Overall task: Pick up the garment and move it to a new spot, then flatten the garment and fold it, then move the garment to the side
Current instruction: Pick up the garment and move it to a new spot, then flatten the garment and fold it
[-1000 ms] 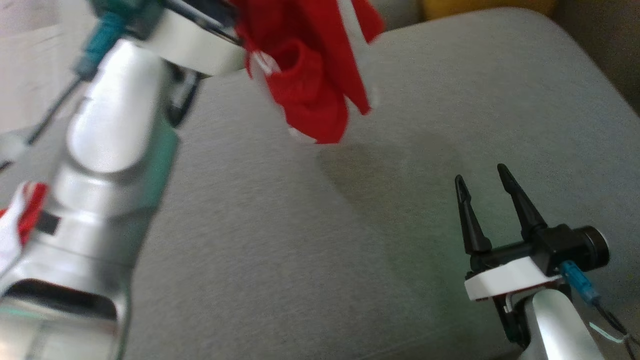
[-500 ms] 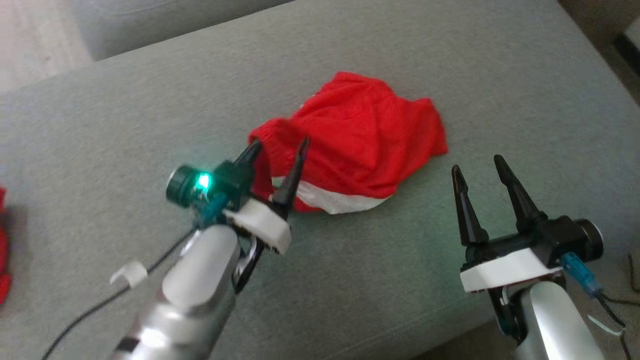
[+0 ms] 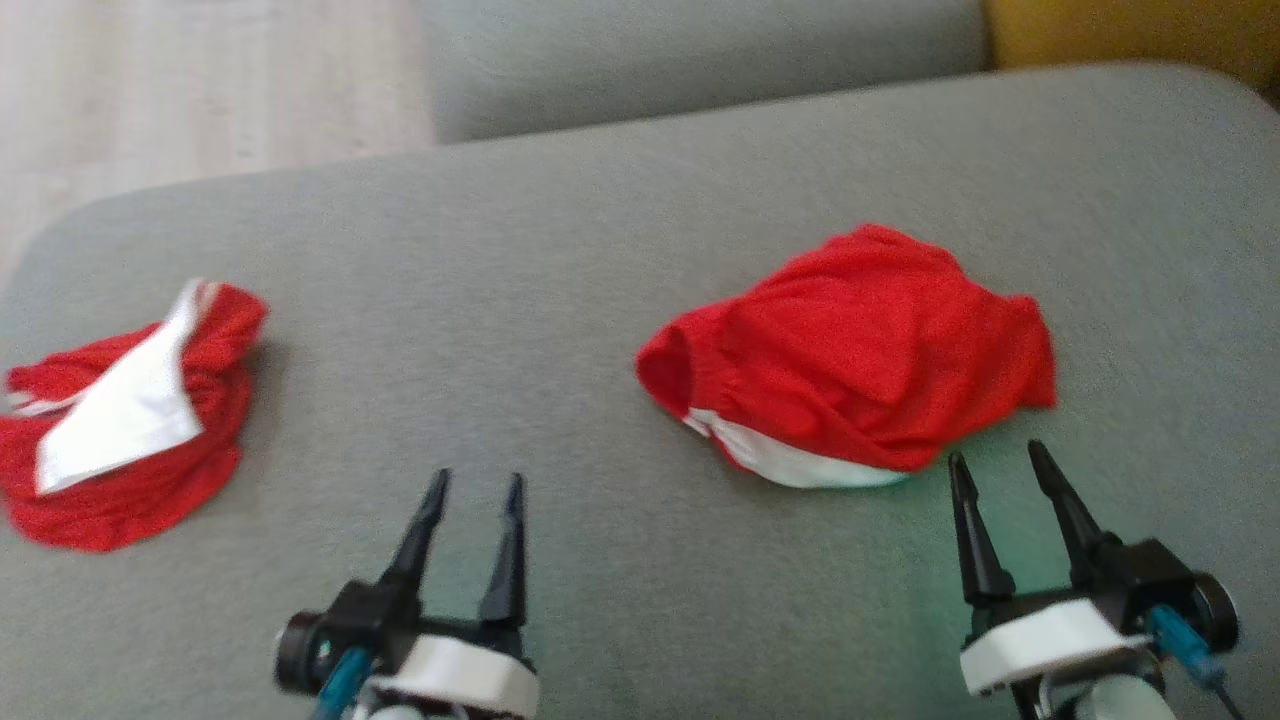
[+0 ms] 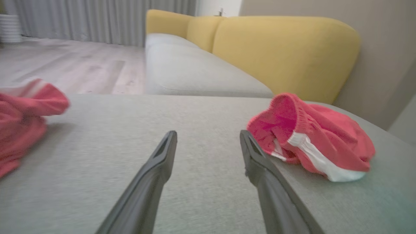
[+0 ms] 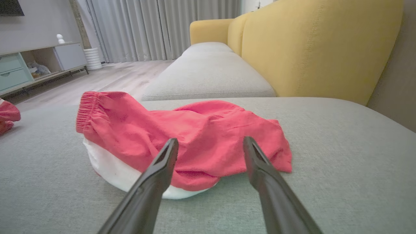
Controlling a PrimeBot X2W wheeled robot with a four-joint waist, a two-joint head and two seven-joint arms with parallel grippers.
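Garment lies crumpled on the grey seat, right of centre. It sits just past the right gripper tips, slightly to their left, not touching.

Right gripper: fingers spread, holding nothing, pointing at the garment's near edge. Left gripper: fingers spread, also holding nothing, low over bare seat. The garment is well apart from it, off to its far right.

The right arm is clearly nearer. The left would not have to cross over to reach the waistband.

The garment's long axis runs left to right across the seat, with the right end a bit farther. The elastic waistband end is at the left, bunched and open like a mouth. The looser hem end is at the right.

A white stripe runs along the near lower edge, tucked partly under. The cloth is red, thin and mesh-like, soft, heaped in a dome with folds, not flat.

The seat fabric is a flat, fine weave, so I'd expect some friction on drag. A second red-and-white cloth is heaped at the far left of the seat, well apart from the garment. Yellow backrest is beyond.

Judgement: the garment looks already placed and flattening comes next. Each gripper probably needs one end, so the spread should follow that left-right axis.
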